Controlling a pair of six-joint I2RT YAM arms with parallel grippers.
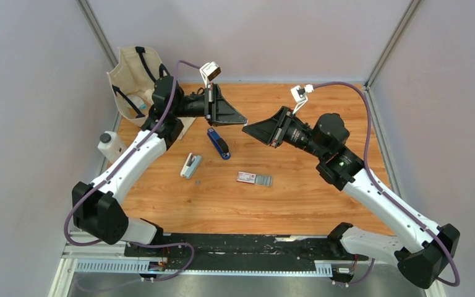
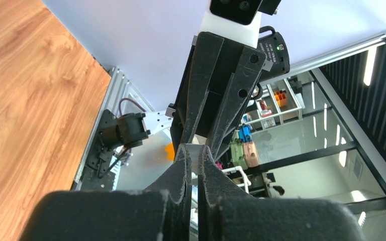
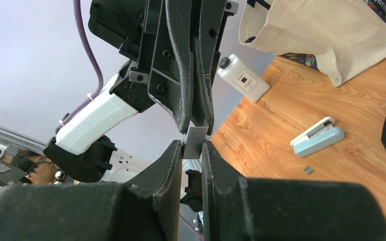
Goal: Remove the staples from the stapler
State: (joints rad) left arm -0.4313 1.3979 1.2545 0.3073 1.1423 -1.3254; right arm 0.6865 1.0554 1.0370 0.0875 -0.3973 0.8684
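I see L gripper (image 3: 198, 125) pinching staples (image 3: 196, 139) mid-air over table (image 1: 309, 198); R gripper (image 3: 192, 150) pressed onto strip's other end. Blue stapler (image 1: 218, 143) lies below.

Both arms reached in over the back half of the table (image 1: 321, 204). The left gripper (image 1: 240, 117) and right gripper (image 1: 251, 128) met tip to tip above it, and a grey strip of staples was held between the tips. Just below them on the wood lay a blue stapler (image 1: 218, 143), with a pale stapler (image 1: 191, 165) nearer and to its left. A red-and-white box (image 1: 246, 177) lay near the middle, a grey piece (image 1: 264, 180) touching it. A cloth bag (image 1: 133, 71) stood at the back left corner, and a white bottle (image 1: 111, 146) stood at the left edge.
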